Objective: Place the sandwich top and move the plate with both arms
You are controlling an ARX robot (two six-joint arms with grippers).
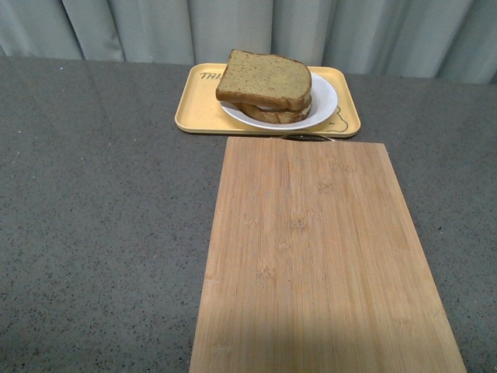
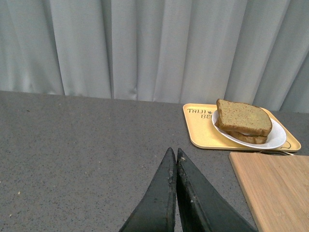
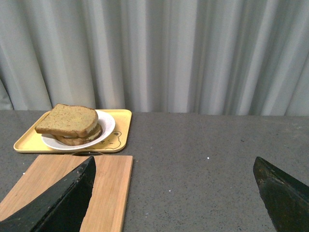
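The sandwich top (image 1: 264, 78), a plain brown speckled bread slice, lies on top of the sandwich on the round white plate (image 1: 324, 99). The plate stands on the yellow tray (image 1: 200, 109) at the back of the table. It also shows in the left wrist view (image 2: 244, 117) and the right wrist view (image 3: 67, 120). Neither arm shows in the front view. My left gripper (image 2: 173, 152) is shut and empty, over bare grey table, well short of the tray. My right gripper (image 3: 174, 162) is wide open and empty, over the grey table beside the wooden board (image 3: 110, 188).
A large bamboo cutting board (image 1: 318, 256) lies in front of the tray, reaching to the near table edge. A dark thin object (image 1: 307, 137) lies between board and tray. Grey speckled tabletop (image 1: 101, 217) spreads to the left. A grey curtain (image 1: 155, 27) hangs behind.
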